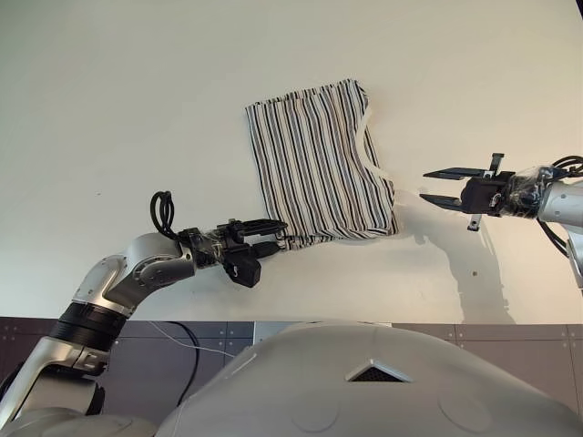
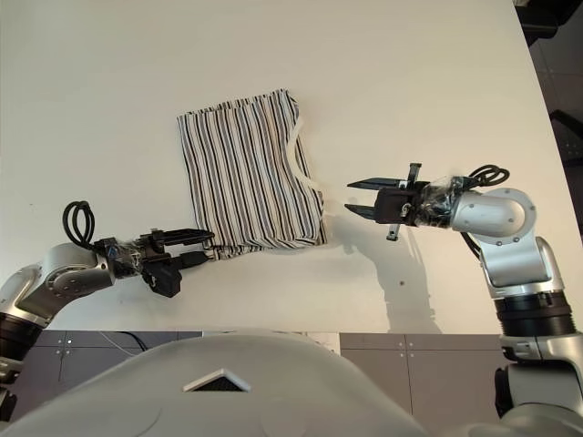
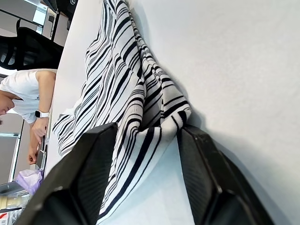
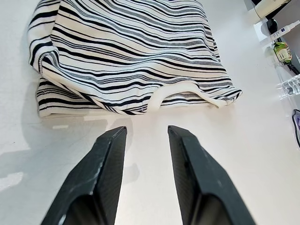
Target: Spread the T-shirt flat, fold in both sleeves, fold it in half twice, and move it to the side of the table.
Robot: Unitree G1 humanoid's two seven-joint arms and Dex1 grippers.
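The white counter (image 1: pixel 137 109) spreads wide under both arms. The T-shirt (image 1: pixel 314 164) lies near its middle, between the two arms. It is striped black and white and folded into a compact, roughly rectangular stack with several layers showing at its edges. It sits slightly tilted rather than square to the counter's near edge. The white neckline (image 4: pixel 173 91) curves along the side that faces the right arm. The left end effector (image 1: pixel 278 234) is low over the counter at the shirt's near left corner. Its two dark fingers (image 3: pixel 93 173) are spread apart, with that corner's bunched layers lying in the gap between them. The left wrist view shows space between the fingers and the cloth, so the fabric is not clamped. The right end effector (image 1: pixel 424 185) is just beside the shirt's near right corner, on the neckline side, and points toward it without touching. Its fingers (image 4: pixel 110 159) are parted, with bare counter between them. A small dark speck (image 2: pixel 402 283) marks the counter nearer the robot than the right end effector.
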